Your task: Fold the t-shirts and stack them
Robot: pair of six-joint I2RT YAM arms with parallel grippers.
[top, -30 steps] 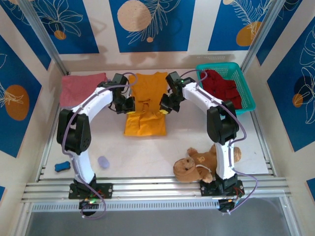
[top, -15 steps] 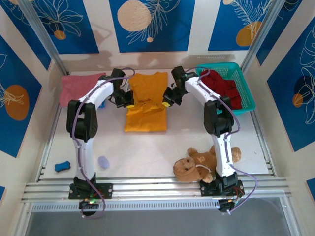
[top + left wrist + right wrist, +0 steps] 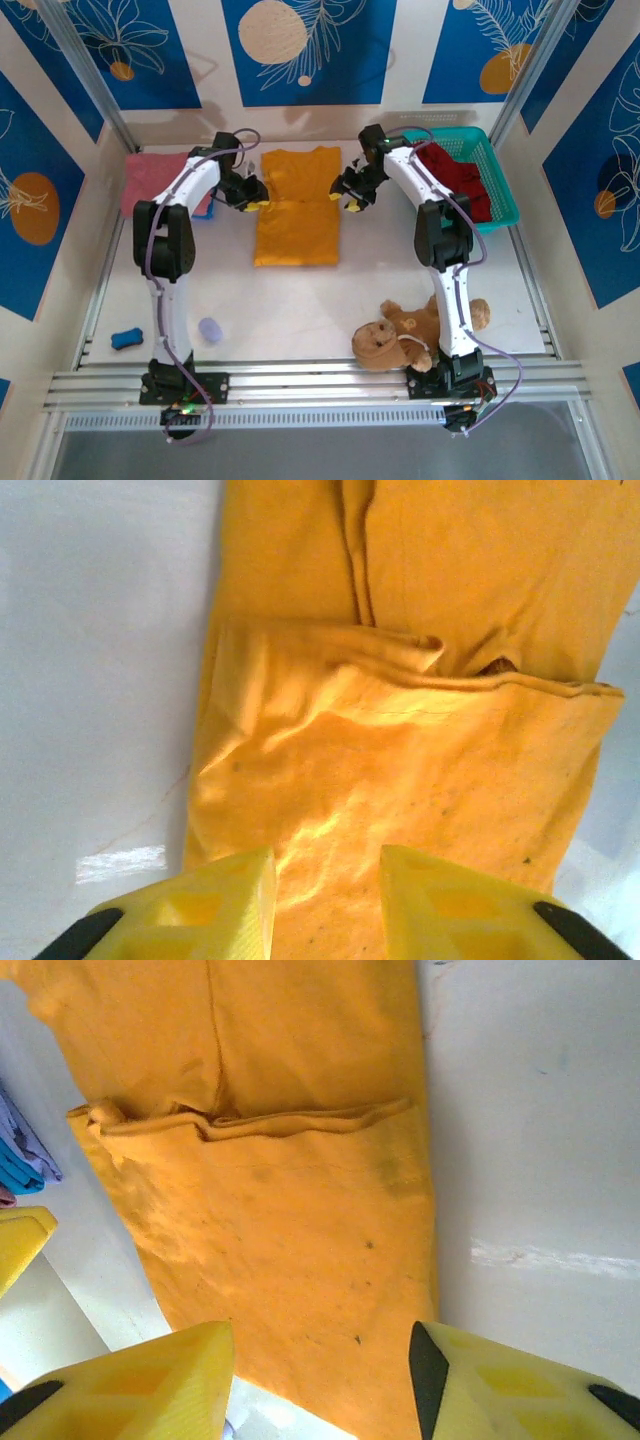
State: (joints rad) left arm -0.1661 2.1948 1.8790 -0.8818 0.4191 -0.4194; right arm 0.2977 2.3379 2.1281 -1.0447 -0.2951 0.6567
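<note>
Top external view: a mustard-orange cloth t-shirt [image 3: 296,225] lies flat on the white table [image 3: 300,300], in the middle towards the back, as a long narrow rectangle with its sides turned in. Across its middle runs the rumpled edge of a layer folded over. The left gripper [image 3: 252,196] hovers at the shirt's left edge and the right gripper [image 3: 350,195] at its right edge, both level with that fold line.

Seen from the left wrist, the yellow fingers [image 3: 225,895] stand apart with nothing between them, and the orange cloth lies below the gap (whether the tips brush it I cannot tell). Seen from the right wrist, the fingers [image 3: 165,1375] are spread wider, also empty, over the shirt's right border, where bare table shows beside the cloth. So both pincers are open and neither is gripping.

A salmon-pink cloth t-shirt [image 3: 160,180] lies at the back left of the table, just beside the left arm. A dark red cloth t-shirt [image 3: 455,178] sits bunched in the teal plastic mesh basket [image 3: 503,195] at the back right. A sliver of blue cloth [image 3: 12,1165] shows at the left border of the right wrist view.

Near the front, a brown plush teddy bear [image 3: 395,338] lies by the right arm's base, and a small blue object [image 3: 126,338] and a small lavender object [image 3: 209,329] lie by the left arm's base.
</note>
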